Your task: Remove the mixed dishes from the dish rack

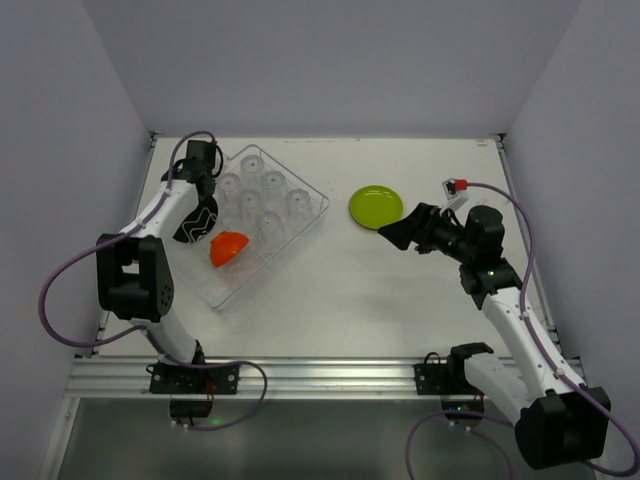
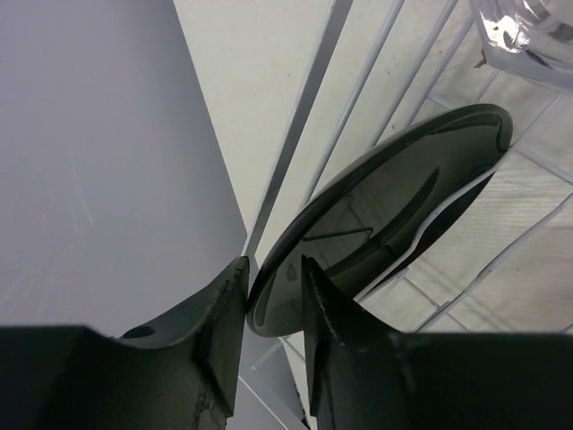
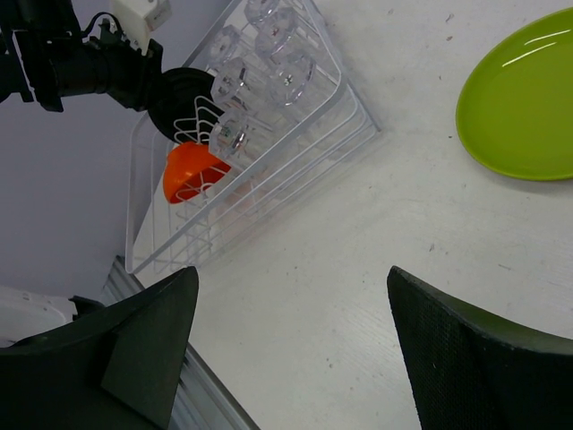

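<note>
Our left tool (image 2: 273,267) straddles the rim of the black plate (image 2: 376,206), which stands on edge in the dish rack (image 3: 295,170). Its fingers are close together, but we cannot tell whether they pinch it. Our right tool (image 3: 293,273) hangs spread over the bench (image 3: 358,224), with the lime-green plate (image 3: 524,98) lying flat ahead to its right.

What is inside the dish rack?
Six clear cups, an orange-red bowl and a black plate standing on edge, left pincer around its rim. The left arm hides part of the plate.
</note>
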`<state>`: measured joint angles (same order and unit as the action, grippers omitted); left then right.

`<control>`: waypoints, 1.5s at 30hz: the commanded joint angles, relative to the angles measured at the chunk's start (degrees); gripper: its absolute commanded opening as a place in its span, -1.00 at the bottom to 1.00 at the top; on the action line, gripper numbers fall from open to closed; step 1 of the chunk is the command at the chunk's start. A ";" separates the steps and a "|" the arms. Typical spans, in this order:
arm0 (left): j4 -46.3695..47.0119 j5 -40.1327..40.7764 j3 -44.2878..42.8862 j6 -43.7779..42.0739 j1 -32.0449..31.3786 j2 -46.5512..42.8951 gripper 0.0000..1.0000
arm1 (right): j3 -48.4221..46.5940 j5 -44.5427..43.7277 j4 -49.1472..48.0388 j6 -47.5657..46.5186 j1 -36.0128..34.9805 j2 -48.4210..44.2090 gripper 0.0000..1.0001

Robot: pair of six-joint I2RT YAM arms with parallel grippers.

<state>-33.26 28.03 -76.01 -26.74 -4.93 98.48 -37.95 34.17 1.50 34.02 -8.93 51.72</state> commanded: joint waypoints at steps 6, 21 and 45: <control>-1.81 -0.35 -2.39 -2.70 0.18 -0.57 -0.68 | 0.78 2.65 -4.92 0.08 0.23 -0.57 0.71; 3.99 6.68 3.23 -7.01 -3.24 -10.14 -1.00 | 0.78 3.80 -5.72 0.26 0.23 -0.13 0.70; -6.64 8.12 -11.00 15.99 -13.00 -22.97 -1.00 | 0.43 1.07 -4.66 -2.47 0.23 -0.22 0.69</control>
<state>-36.47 42.46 -82.56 -21.96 -17.76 79.31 -37.15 36.12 -1.32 33.26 -8.93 51.81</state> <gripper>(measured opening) 0.083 0.850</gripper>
